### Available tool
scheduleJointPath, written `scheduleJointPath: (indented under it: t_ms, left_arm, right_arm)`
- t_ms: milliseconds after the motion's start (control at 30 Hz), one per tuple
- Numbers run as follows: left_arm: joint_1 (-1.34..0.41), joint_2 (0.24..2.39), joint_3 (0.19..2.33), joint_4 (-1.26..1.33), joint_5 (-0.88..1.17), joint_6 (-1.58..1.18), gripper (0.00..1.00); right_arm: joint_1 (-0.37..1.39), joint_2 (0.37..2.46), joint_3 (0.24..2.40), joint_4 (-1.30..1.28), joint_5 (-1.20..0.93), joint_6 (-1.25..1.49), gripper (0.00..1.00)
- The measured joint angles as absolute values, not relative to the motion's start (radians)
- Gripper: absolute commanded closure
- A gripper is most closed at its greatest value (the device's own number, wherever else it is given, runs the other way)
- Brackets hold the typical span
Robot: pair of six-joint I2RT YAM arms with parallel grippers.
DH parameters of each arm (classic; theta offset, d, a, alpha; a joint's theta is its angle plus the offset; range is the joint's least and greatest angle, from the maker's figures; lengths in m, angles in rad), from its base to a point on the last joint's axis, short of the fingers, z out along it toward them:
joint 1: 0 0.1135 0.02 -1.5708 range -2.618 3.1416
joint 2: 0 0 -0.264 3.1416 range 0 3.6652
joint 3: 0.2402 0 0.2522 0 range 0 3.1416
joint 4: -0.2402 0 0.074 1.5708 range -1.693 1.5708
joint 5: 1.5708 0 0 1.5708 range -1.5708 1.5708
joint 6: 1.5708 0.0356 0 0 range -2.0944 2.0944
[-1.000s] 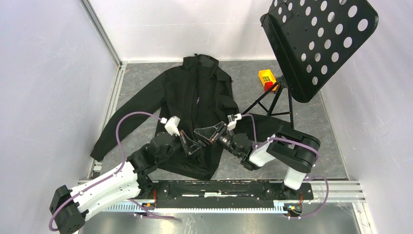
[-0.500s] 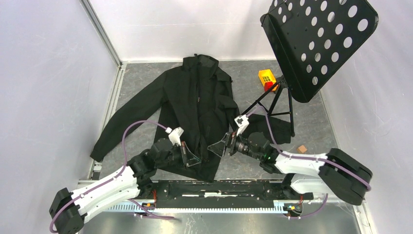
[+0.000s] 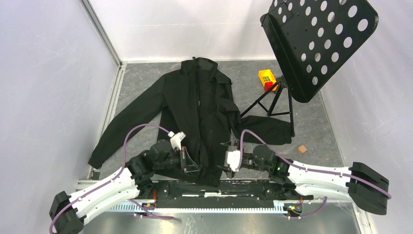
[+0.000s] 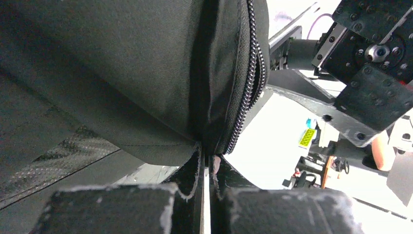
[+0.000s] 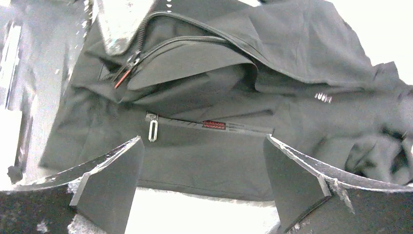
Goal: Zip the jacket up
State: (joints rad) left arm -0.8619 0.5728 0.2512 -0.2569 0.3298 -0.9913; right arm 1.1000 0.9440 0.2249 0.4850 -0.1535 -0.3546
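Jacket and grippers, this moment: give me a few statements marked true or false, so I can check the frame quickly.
1. The left gripper is shut on the jacket, pinching its edge next to the zipper teeth. True.
2. The right gripper is clamped on the hem. False: its jaws stand wide apart and hold nothing, and they face the jacket's lower front.
3. The collar points toward the arms' bases. False: it lies at the far side, and the hem is the end nearest the bases.
4. A yellow block sits on the table beside the legs of the music stand. True.
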Motion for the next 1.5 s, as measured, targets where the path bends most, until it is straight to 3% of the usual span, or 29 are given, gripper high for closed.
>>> scheduleJointPath:
  t_ms: [267, 433, 533, 567, 700, 900, 1500]
  left_arm:
    - [-0.862, 0.573, 0.256, -0.295, 0.387, -0.992, 0.98]
    - [-0.862, 0.576, 0.278, -0.313, 0.408, -0.991, 0.98]
    - [-0.861, 0.58, 0.29, -0.323, 0.415, -0.991, 0.98]
    - [-0.86, 0.582, 0.294, -0.327, 0.417, -0.991, 0.98]
    - [-0.86, 0.582, 0.298, -0.336, 0.422, -0.991, 0.98]
    - [-0.86, 0.582, 0.299, -0.339, 0.424, -0.991, 0.98]
    - [-0.86, 0.58, 0.299, -0.334, 0.43, -0.992, 0.98]
  right_arm:
    - [1.228, 0.864, 0.113, 0.567, -0.363, -0.847, 0.22]
    - [1.323, 0.963, 0.137, 0.63, -0.416, -1.034, 0.31]
    - [1.345, 1.051, 0.166, 0.661, -0.422, -1.109, 0.47]
    - [1.35, 1.074, 0.168, 0.68, -0.422, -1.13, 0.48]
    - [1.355, 1.145, 0.168, 0.754, -0.416, -1.192, 0.48]
    - [1.365, 1.223, 0.153, 0.904, -0.393, -1.246, 0.35]
    - [1.379, 1.384, 0.138, 1.11, -0.355, -1.278, 0.32]
